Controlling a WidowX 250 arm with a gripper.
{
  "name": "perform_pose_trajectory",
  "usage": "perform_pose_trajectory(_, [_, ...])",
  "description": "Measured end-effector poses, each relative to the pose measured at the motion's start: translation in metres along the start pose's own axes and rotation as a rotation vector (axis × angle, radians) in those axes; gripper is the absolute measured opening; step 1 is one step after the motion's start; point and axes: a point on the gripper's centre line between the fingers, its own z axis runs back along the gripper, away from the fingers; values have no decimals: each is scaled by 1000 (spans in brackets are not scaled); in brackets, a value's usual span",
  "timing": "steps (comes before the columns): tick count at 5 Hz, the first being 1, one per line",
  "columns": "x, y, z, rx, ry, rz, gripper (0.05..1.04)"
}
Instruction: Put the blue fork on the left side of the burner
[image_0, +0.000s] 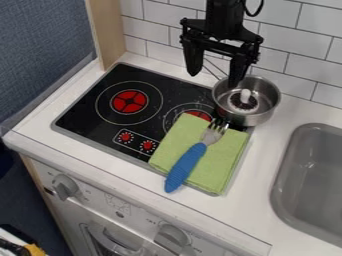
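Oven knobs (173, 238) jut below the counter edge (234, 222), blue fork (186, 166) overhanging the towel (224, 160), hand (214, 80) open, empty.

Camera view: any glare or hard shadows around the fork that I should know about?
Camera view: soft light, no hard shadow evident beside the blue fork; its metal head looks pale against the green cloth; bright highlights on the steel pot; the black gripper reads mostly dark.

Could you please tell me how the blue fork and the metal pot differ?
The blue fork is long and slim; the metal pot is round and open-topped. The fork is mostly blue; the pot is silvery. The fork lies on the green cloth; the pot stands beyond it. Both show bare metal.
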Motion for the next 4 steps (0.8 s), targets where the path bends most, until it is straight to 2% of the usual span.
perform_pose_trajectory(2, [-18, -3, -27, -15, 68, -10, 1005])
perform_pose_trajectory(3, [-40, -9, -28, 3, 54, -40, 1005])
perform_pose_trajectory(4, [-66, -7, -41, 49, 55, -46, 1005])
